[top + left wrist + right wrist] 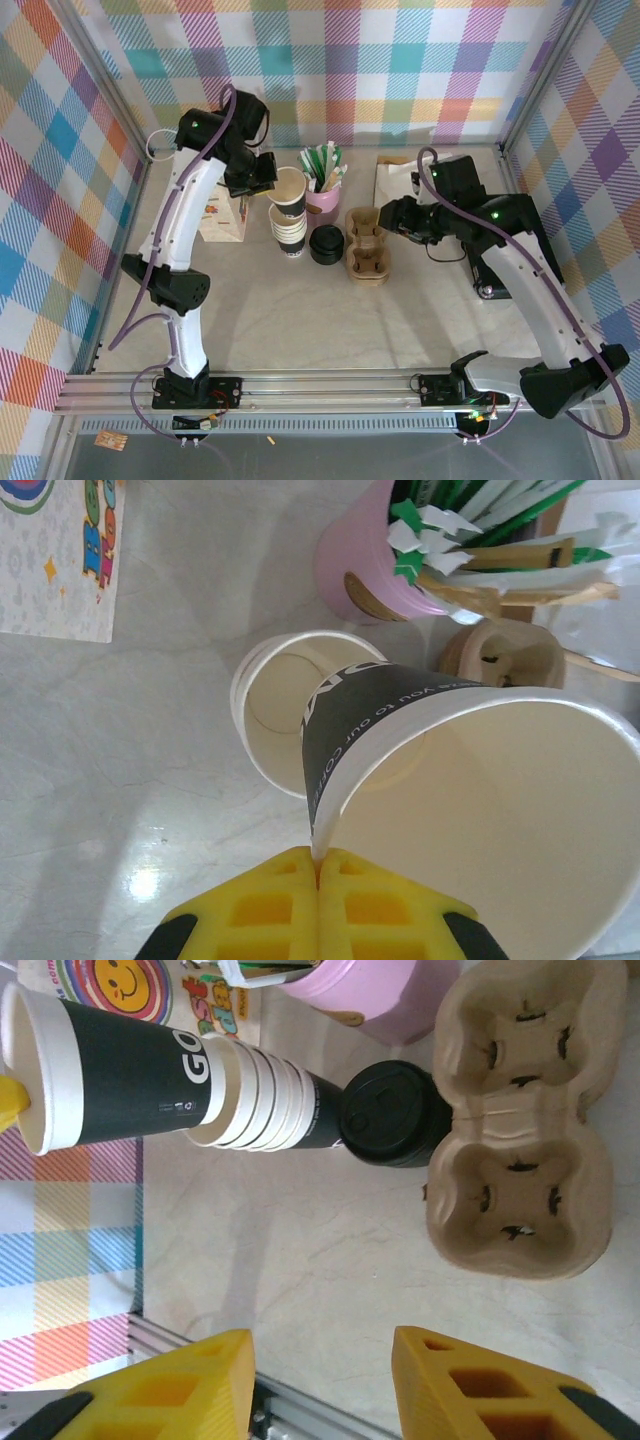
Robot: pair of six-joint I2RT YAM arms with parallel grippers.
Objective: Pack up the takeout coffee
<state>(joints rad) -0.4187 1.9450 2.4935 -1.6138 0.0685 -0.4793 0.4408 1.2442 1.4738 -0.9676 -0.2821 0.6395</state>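
Between the jaws of the left gripper (pixel 320 865), clenched on its rim, hangs one lidless cup (pixel 480 810), just above the stack (pixel 268 710). Ahead of the right gripper (pixel 322 1360), jaws apart and empty, lie the lids (pixel 392 1112) and carrier (pixel 520 1120). Judged outstanding: lid fitting, carrier loading.

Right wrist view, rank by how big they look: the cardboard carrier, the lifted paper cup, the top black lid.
1. cardboard carrier
2. lifted paper cup
3. black lid
Their distances from the camera differ, so real sizes may not follow this order.
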